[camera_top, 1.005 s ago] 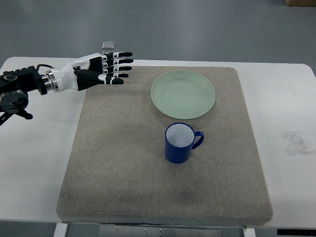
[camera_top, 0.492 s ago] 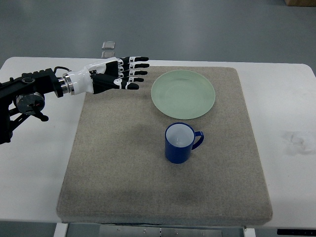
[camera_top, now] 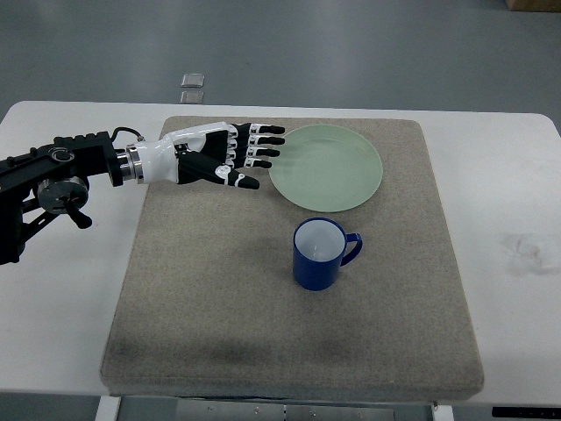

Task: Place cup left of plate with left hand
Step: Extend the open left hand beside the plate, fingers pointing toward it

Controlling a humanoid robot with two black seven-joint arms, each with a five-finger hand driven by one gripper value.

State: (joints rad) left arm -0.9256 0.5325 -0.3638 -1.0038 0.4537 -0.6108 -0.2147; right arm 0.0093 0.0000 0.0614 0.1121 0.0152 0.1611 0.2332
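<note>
Nearing plate (camera_top: 326, 167), left hand (camera_top: 226, 154) advanced

At the left of the frame, the left hand (camera_top: 217, 156) has a white shell over its back and black fingers (camera_top: 259, 140) banded with small white segments at the joints. A silver metal ring forms the wrist, joining it to a black forearm (camera_top: 74, 156) of blocky machined parts. A thin black cable loops above the forearm near the wrist. A round black joint housing with a short protruding lever sits below the forearm.
</note>
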